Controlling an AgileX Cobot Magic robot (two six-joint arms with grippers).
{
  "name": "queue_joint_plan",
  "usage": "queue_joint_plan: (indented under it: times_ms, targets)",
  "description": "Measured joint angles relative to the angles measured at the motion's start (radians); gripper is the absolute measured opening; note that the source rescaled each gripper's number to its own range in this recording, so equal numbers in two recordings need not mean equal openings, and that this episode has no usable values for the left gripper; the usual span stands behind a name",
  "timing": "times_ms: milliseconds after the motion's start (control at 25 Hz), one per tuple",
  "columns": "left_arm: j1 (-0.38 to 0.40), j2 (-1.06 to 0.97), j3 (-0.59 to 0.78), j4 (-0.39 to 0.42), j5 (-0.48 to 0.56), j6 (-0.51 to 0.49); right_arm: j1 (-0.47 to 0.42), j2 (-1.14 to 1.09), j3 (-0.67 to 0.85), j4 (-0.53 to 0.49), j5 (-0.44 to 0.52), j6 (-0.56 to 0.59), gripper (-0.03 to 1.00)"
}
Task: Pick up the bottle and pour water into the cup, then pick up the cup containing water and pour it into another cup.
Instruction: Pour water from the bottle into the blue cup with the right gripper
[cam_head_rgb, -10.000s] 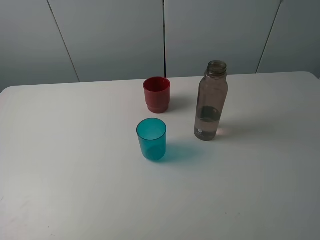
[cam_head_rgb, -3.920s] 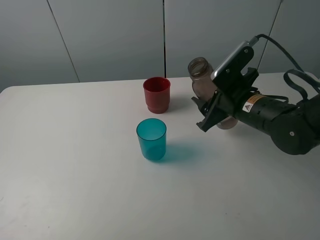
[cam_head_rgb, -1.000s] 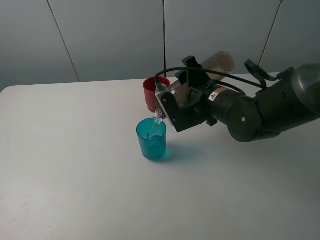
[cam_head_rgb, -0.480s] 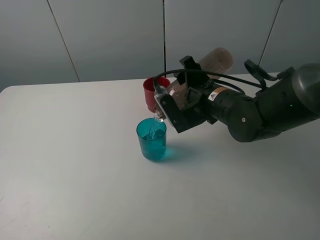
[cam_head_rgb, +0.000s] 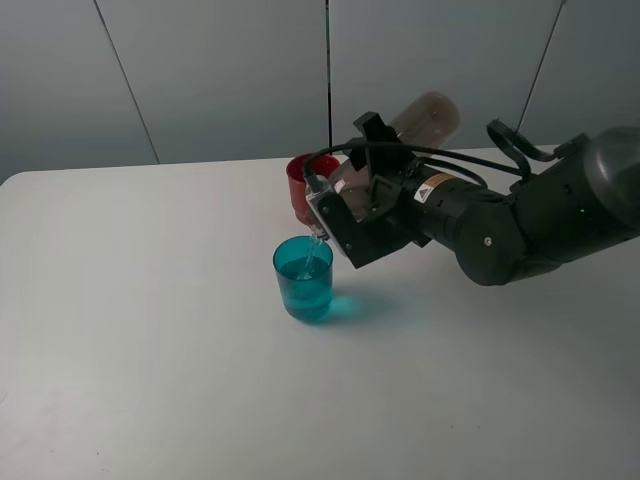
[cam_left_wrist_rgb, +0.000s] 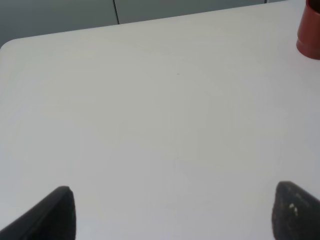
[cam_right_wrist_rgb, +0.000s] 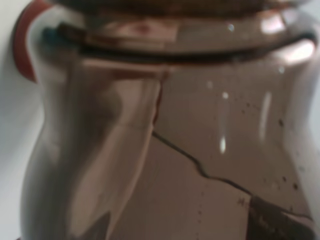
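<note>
While the right gripper is clamped around the grey-brown bottle, the bottle is tipped neck-down, its mouth just beyond the fingertips and above the teal cup. The pour is judged to be under way. A thin stream of water falls into the cup, which stands upright on the white table just below the gripper and appears partly filled. Hold the tilt steady and make any wrist rotation slowly, so that the stream lands inside the rim. Keep the bottle mouth centred over the opening and clear of the rim, because contact could tip the light tumbler. End the pour before the level nears the rim, as the cup must be lifted afterwards. The dark-red cup stands just beside the gripper, on the side away from the teal cup and partly hidden; avoid brushing it when righting the bottle. The left gripper is spread wide and empty, well away from the pour.
</note>
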Motion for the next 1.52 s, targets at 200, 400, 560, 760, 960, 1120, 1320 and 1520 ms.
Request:
queue_joint_plan:
  times_ms: [200,400,560,760,960,1120,1320,1520]
  targets:
    - [0.000,0.000,0.000,0.000,0.000,0.000,0.000,0.000,0.000,-0.014,-0.004,0.000,0.04]
    - [0.000,0.000,0.000,0.000,0.000,0.000,0.000,0.000,0.000,-0.036,-0.006,0.000,0.04]
    - [0.000,0.000,0.000,0.000,0.000,0.000,0.000,0.000,-0.002,-0.060,-0.006,0.000,0.04]
    - [0.000,0.000,0.000,0.000,0.000,0.000,0.000,0.000,-0.002,-0.088,-0.006,0.000,0.04]
    - [0.000,0.000,0.000,0.000,0.000,0.000,0.000,0.000,-0.002,-0.111,-0.038,0.000,0.04]
    - [0.000,0.000,0.000,0.000,0.000,-0.002,0.000,0.000,-0.002,-0.111,-0.052,0.000,0.04]
    - [0.000,0.000,0.000,0.000,0.000,-0.002,0.000,0.000,-0.002,-0.111,-0.054,0.000,0.04]
    - [0.000,0.000,0.000,0.000,0.000,-0.002,0.000,0.000,-0.002,-0.111,-0.054,0.000,0.04]
